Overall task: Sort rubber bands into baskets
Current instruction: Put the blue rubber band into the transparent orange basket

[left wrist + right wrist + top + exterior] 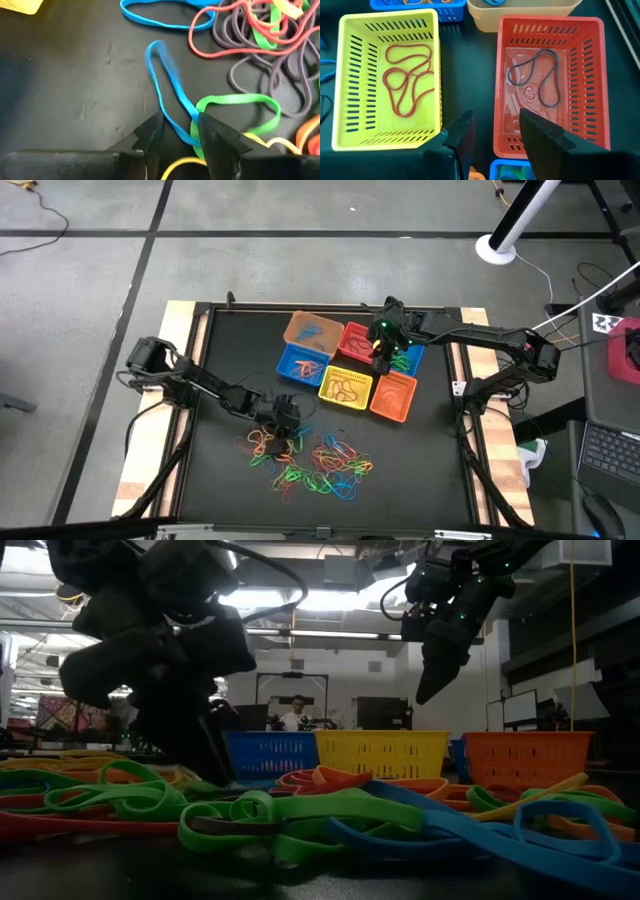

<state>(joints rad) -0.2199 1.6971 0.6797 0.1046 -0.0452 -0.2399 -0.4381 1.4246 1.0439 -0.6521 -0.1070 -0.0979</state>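
My left pincer (177,135) straddles a blue band (167,90) at the pile (310,460); my right pincer (495,135) hangs apart above the red basket (600,75).

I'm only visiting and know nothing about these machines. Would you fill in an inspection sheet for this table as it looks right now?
Surface: black mat on a wood-edged table.
Job's things: six baskets grouped at the far middle; the yellow basket holds red-brown loops, the red basket a dark loop. Loose rubber bands heaped at the near middle.
Clutter: nothing seen.
End effectors: left end effector low at the pile, fingers either side of a blue band; right end effector open, empty, above the baskets.
Cables: black cables along both arms; white cable on the floor.
Surroundings: grey floor, white stand base, a person far behind.
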